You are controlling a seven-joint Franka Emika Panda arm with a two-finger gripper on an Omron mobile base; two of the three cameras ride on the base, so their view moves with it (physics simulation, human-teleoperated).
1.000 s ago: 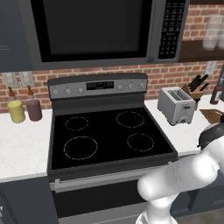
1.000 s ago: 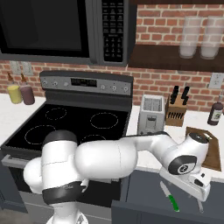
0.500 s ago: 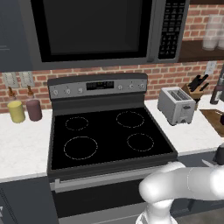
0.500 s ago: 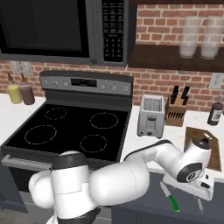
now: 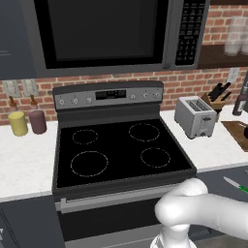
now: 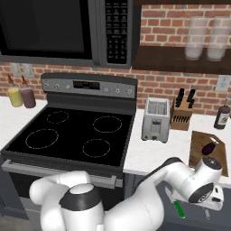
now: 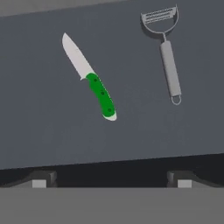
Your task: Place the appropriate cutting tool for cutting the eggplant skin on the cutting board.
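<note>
The cutting tool [image 7: 97, 85], a metal peeler, lies flat on the dark floor of an open drawer [image 7: 43, 122]; its handle also shows in the right base view [image 6: 179, 210]. My gripper [image 7: 111, 180] hangs above the drawer, open, with nothing between its wide-apart fingertips [image 7: 40, 179]. The peeler lies ahead of them, untouched. The cutting board [image 6: 198, 140] rests on the counter right of the toaster, with a dark eggplant [image 6: 208, 148] on it; its edge shows at the right [image 5: 238, 131].
A small knife with a green handle lies in the drawer beside the peeler. A silver toaster [image 6: 155, 119] and a tan knife block [image 6: 182, 115] stand on the counter. A dark bottle [image 6: 222, 116] stands behind the board. The stove [image 6: 72, 135] is to the left.
The arm has swung lower and further right, bringing the hand down over the open drawer. The knife and the peeler have not moved.
</note>
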